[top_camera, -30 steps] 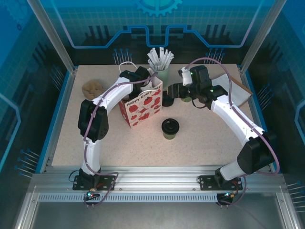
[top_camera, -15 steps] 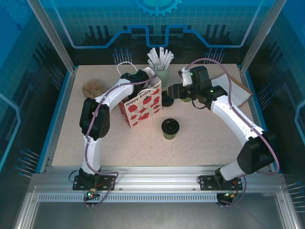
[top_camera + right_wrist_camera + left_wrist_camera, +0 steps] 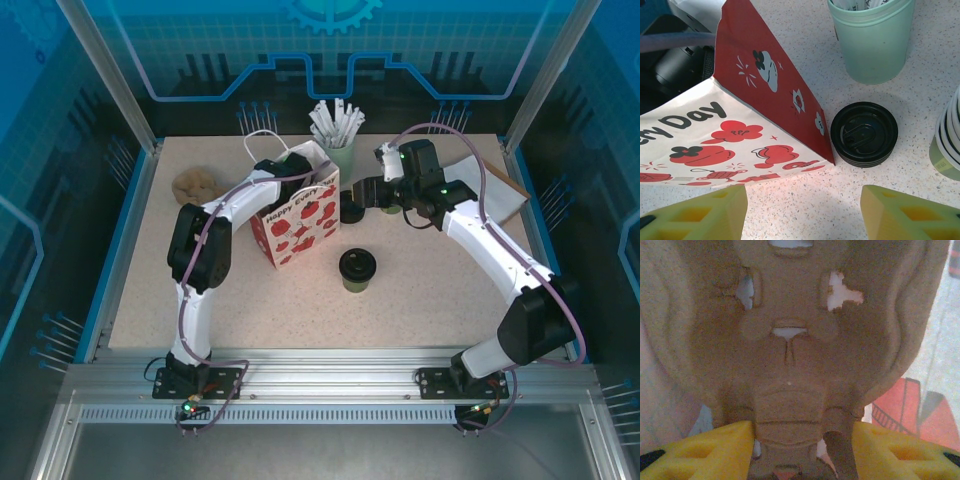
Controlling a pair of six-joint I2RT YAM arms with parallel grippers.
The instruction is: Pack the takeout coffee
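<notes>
left gripper point(image 3: 802, 432) astride pulp carrier point(image 3: 790, 355), grip unclear | right gripper point(image 3: 802, 210) wide, empty | risk: withdrawal tips gift bag point(image 3: 300, 220) onto coffee cup point(image 3: 357, 268), 4 o'clock

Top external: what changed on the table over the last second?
The left arm drew its wrist slightly left and nearer at the mouth of the gift bag, uncovering more of the bag's white rim. No pick-up or release shows from above. Unchanged: the right gripper, open, the lidded coffee cup, the black lids and the bag itself.
</notes>
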